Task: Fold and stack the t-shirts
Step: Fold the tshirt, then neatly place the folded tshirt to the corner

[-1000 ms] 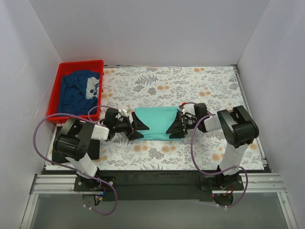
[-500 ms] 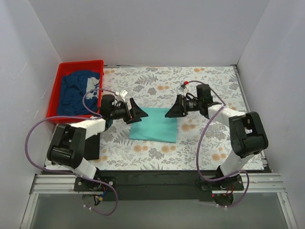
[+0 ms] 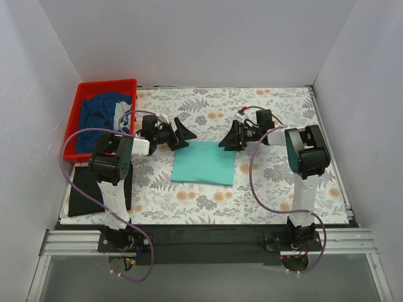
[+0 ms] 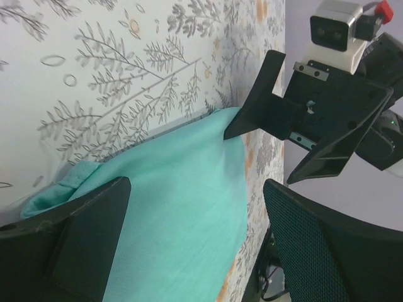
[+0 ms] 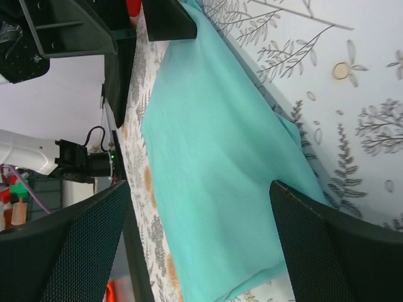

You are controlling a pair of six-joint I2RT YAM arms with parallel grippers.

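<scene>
— Where is the teal t-shirt (image 3: 204, 162) found?
— Folded to a flat rectangle and laid in the middle of the floral cover (image 3: 277, 107), between the grippers.
— Fingers?
— Left gripper (image 3: 182, 134) and right gripper (image 3: 227, 136) are both spread wide, nothing grasped. Tips are held by the shirt's far corners; contact cannot be judged.
— Other shirts?
— Navy t-shirt (image 3: 97, 123) is bunched in the red bin (image 3: 104, 84). Black t-shirt (image 3: 82, 192) is laid at the near left edge, partly hidden by the left arm (image 3: 110, 167).
</scene>
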